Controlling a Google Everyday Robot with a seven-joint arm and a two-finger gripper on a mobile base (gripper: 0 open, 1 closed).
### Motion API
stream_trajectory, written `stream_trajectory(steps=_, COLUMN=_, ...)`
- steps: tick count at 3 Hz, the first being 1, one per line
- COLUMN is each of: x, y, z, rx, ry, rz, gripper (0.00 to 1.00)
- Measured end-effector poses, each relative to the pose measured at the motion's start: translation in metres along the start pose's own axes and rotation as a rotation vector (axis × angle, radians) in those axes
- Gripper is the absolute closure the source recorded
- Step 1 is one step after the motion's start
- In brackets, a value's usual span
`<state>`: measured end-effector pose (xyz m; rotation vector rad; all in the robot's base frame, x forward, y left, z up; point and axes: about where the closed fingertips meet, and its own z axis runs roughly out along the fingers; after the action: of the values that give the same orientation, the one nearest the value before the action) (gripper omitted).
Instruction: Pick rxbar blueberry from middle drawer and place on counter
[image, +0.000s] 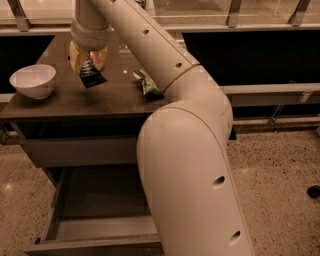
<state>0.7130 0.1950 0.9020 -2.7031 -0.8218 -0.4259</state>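
My gripper (89, 64) hangs over the left part of the dark brown counter (115, 95) and is letting go of the rxbar blueberry (92, 76), a small dark blue bar that is tilted just above the counter top. The middle drawer (100, 220) stands pulled open below the counter, its bare floor showing, partly hidden by my arm (195, 165).
A white bowl (33, 80) sits at the counter's left end. A green chip bag (148, 82) lies on the counter to the right of the gripper, partly behind my arm. A closed plain drawer front (80, 150) is above the open drawer. Speckled floor (280, 170) lies to the right.
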Motion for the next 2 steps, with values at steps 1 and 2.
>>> stream_trajectory(steps=1, x=0.0071, y=-0.0022, z=0.0045, rx=0.007, ry=0.024, rz=-0.002, gripper=0.35)
stream_trajectory(steps=2, x=0.0123, y=-0.0045, z=0.0086, rx=0.012, ry=0.040, rz=-0.003, gripper=0.12)
